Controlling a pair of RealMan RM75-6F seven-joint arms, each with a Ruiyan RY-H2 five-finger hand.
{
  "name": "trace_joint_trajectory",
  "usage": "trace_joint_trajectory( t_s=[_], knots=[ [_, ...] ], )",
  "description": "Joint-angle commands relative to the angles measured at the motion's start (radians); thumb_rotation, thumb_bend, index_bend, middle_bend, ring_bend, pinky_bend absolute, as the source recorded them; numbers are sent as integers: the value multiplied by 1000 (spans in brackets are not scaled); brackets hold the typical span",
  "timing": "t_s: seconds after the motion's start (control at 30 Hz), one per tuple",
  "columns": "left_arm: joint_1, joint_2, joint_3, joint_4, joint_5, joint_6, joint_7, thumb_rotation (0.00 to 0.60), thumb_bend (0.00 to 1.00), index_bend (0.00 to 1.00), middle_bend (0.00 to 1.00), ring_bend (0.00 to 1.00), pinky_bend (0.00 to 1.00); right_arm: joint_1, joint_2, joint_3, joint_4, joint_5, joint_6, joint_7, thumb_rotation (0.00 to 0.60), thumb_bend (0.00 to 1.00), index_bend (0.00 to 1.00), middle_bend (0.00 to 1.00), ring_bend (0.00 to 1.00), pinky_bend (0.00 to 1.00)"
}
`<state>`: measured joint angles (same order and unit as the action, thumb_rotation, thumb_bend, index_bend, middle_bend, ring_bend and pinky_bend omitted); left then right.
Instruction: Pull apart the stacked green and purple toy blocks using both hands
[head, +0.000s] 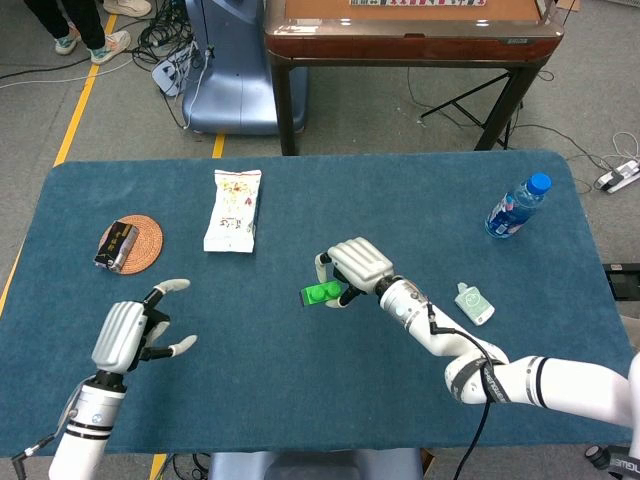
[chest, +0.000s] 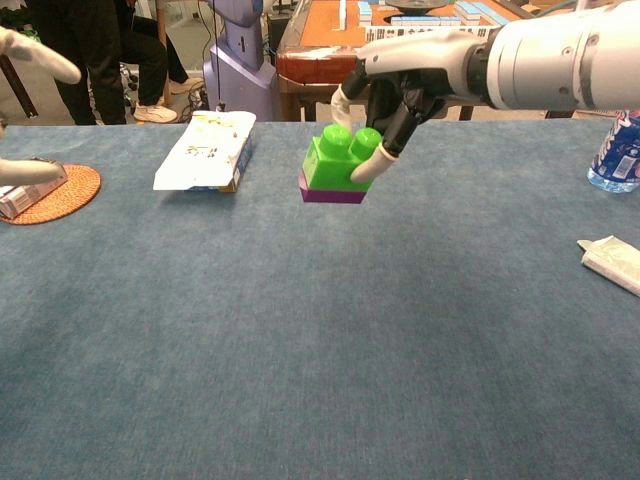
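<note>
As seen from the head view, the right hand (head: 358, 266) grips the green block (head: 323, 294) above the table (head: 420, 210), long axis left-right; the left hand (head: 128, 331) hovers with fingers spread, holding nothing. Chest view: studs point up, slightly tilted; the purple block (chest: 331, 194) is stuck beneath the green, both clear of the cloth.
</note>
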<state>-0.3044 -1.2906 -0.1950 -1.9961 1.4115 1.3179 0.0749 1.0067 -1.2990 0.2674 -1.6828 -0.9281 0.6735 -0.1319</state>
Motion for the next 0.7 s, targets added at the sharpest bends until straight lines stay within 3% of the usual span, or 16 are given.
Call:
trace_joint_trajectory(
  t_s=[0.03, 0.33, 0.7],
  knots=[
    [-50, -35, -44, -54, -76, -44, 30, 600, 65, 335, 1000, 1000, 1000, -10, 18, 21, -10, -22, 1, 42, 600, 407, 639, 1000, 1000, 1000],
    [-168, -177, -119, -77, -276, -54, 189, 600, 62, 332, 1000, 1000, 1000, -8, 24, 57, -6, -55, -13, 144, 600, 414, 642, 1000, 1000, 1000],
    [-242, -298, -150, -12, -349, -23, 240, 600, 62, 342, 1000, 1000, 1000, 40, 25, 75, -6, -14, -57, 183, 600, 423, 643, 1000, 1000, 1000]
  ],
)
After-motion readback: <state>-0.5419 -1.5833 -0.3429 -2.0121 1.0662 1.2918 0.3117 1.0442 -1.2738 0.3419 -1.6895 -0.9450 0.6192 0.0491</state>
